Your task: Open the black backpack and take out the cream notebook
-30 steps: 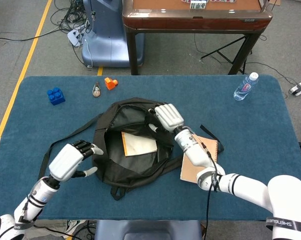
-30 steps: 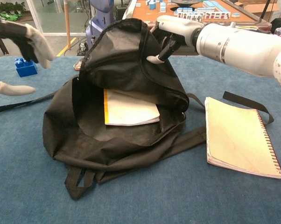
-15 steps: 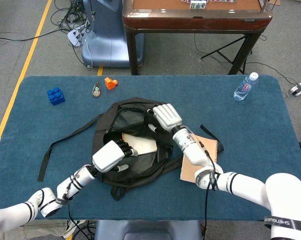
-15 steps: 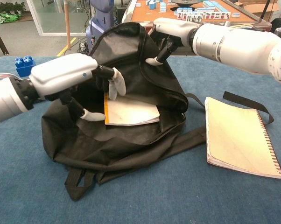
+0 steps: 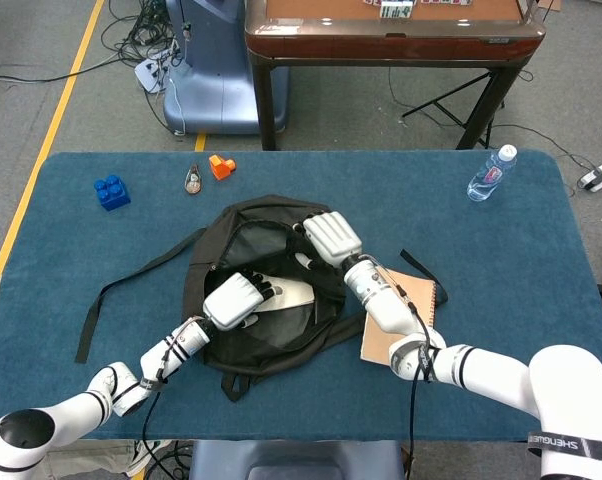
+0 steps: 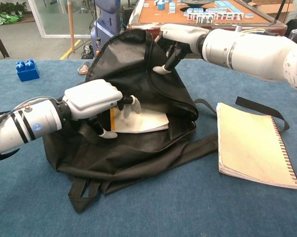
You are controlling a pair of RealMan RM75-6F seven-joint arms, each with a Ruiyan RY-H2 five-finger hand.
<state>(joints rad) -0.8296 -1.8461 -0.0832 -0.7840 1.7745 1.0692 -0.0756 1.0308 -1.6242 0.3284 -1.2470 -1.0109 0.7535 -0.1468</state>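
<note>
Left hand [image 6: 92,101] advanced into black backpack [image 6: 138,148], fingers touching cream notebook [image 6: 143,121]; right hand [image 5: 331,237] pinches flap.

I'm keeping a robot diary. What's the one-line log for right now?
right hand: holds black backpack flap up | left hand: inside opening, at cream notebook, grip unclear | notebook not out yet

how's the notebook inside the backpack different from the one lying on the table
The notebook in the backpack lies inside the open black backpack, partly covered by the left hand; the spiral notebook lies in the open on the blue table, untouched. The first shows an orange edge along one side; the second has a dark spiral binding. The first shows smaller. Both have pale cream covers and lie flat.
</note>
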